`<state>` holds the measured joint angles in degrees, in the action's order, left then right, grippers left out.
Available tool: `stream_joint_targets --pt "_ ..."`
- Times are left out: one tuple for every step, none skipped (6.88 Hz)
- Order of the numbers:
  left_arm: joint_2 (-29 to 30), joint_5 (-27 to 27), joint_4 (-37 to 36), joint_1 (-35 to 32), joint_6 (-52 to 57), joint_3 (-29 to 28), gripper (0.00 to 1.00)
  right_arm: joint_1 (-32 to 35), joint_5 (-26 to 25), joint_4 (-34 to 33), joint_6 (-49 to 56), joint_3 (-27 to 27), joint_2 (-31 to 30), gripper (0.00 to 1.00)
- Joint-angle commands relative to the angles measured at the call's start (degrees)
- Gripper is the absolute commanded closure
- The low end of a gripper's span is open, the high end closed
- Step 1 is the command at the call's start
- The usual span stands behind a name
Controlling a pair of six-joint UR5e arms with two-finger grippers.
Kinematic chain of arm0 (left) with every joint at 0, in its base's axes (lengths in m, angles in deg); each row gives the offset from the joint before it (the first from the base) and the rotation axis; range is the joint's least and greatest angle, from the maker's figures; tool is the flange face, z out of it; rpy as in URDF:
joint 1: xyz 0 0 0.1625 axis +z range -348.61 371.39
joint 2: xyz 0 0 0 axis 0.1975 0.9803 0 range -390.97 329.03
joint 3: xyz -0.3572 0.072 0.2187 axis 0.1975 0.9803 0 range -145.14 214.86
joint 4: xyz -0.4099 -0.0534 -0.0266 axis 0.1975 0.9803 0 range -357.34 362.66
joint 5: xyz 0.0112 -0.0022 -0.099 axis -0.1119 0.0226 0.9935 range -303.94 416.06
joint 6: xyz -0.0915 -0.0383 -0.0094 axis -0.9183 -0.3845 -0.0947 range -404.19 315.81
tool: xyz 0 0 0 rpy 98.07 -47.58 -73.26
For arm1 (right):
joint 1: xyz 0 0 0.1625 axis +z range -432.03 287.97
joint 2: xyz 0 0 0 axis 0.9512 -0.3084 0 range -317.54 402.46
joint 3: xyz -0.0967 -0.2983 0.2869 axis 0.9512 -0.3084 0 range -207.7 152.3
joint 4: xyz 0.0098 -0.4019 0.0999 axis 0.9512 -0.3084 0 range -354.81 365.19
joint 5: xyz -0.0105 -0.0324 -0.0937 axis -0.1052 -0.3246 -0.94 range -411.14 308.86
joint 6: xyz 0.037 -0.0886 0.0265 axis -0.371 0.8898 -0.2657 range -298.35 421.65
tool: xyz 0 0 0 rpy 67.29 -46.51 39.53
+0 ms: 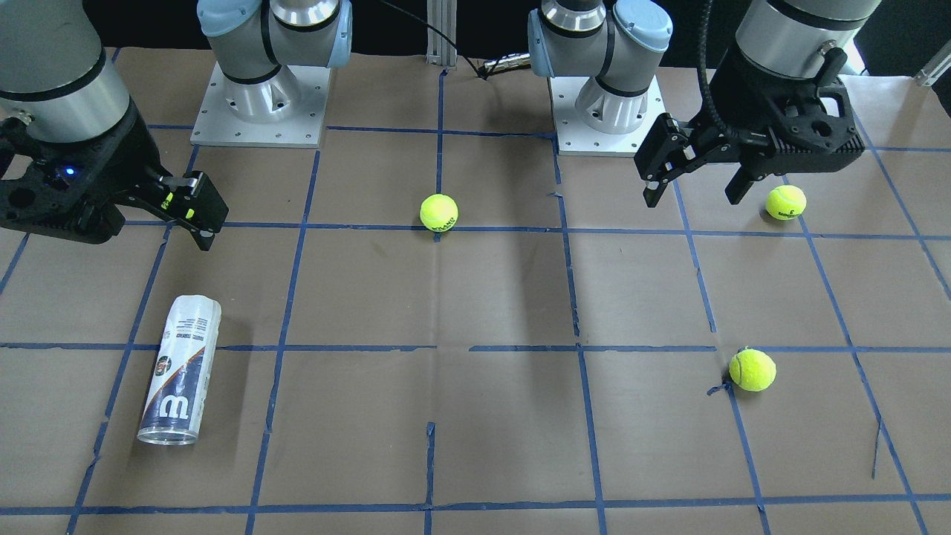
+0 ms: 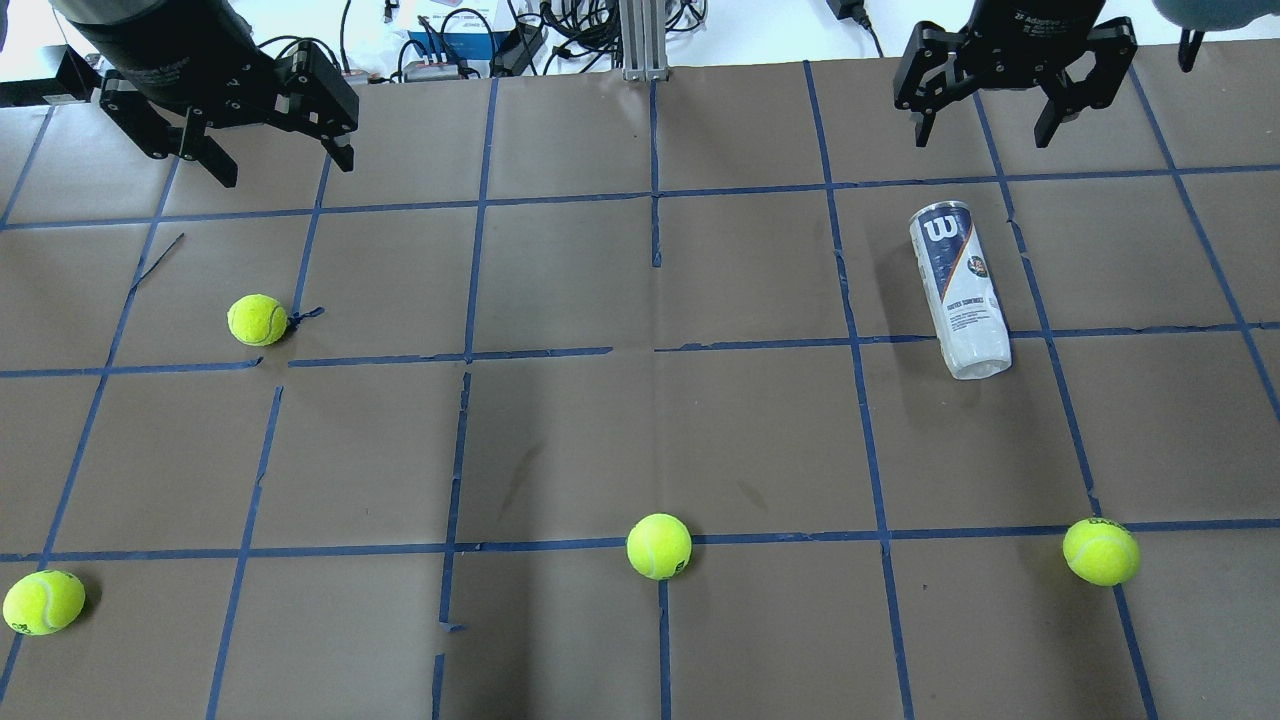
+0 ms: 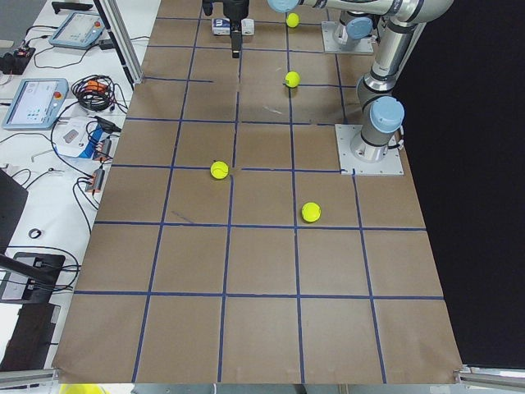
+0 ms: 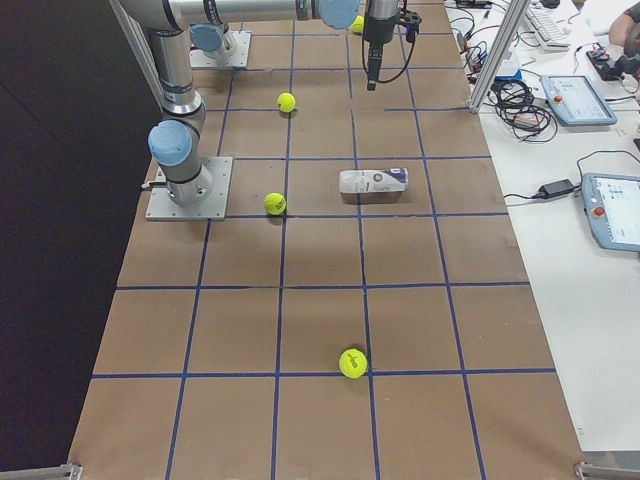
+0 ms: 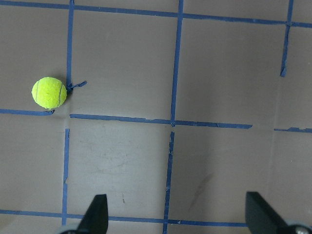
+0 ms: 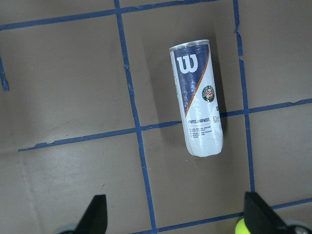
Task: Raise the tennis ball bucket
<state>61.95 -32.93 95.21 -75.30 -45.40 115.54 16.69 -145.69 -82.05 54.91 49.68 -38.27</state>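
Tennis ball bucket [image 2: 960,290]: lying on its side on the right half of the table, towards the far side – the navy "W" end with the silvery rim is pointing away from the robot, and the white printed end is pointing back towards it

Bucket's contact: resting on the paper across a blue tape line, with nothing touching it

Right gripper [image 2: 982,135]: hanging in the air over the far right of the table with its two fingers spread wide, gripping nothing; in its wrist view the bucket [image 6: 197,105] is lying ahead of the finger tips, well apart from them

Left gripper [image 2: 285,165]: hovering over the far left of the table, fingers also spread apart and empty

Table [image 2: 560,280]: wearing brown paper marked into squares with blue tape

Tennis balls: four are sitting loose – one on the left half [image 2: 258,320] at a tape crossing, one at the near left edge [image 2: 44,602], one near the middle on the near side [image 2: 659,546], one on the near right [image 2: 1101,551]; all are lying well apart from the bucket
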Motion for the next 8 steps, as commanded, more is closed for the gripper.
stream_joint_targets --pt "0.07 -0.04 0.0 -0.06 2.25 0.09 0.0 -0.05 0.06 0.05 0.15 0.14 -0.13 0.0" --pt "0.16 -0.13 0.0 0.03 3.4 0.18 0.0 -0.05 0.06 0.14 0.06 0.14 -0.13 0.0" --pt "0.16 -0.13 0.0 0.11 3.41 0.18 0.0 -0.05 -0.03 0.14 0.14 0.4 0.05 0.0" --pt "0.16 -0.22 0.09 0.11 3.41 0.18 0.0 -0.22 -0.03 0.06 0.15 0.58 0.05 0.0" --pt "0.25 -0.22 0.09 0.11 3.41 0.01 0.0 -0.13 -0.03 0.06 0.15 0.58 0.13 0.0" --pt "0.16 -0.22 0.09 0.11 3.41 0.09 0.0 -0.22 -0.03 0.06 0.15 0.67 0.13 0.0" --pt "0.16 -0.13 0.09 0.03 3.41 -0.17 0.0 -0.22 0.06 0.06 0.15 0.67 0.13 0.0" --pt "0.34 -0.13 0.09 0.03 3.5 -0.26 0.0 -0.22 0.15 0.06 0.15 0.67 0.13 0.0"
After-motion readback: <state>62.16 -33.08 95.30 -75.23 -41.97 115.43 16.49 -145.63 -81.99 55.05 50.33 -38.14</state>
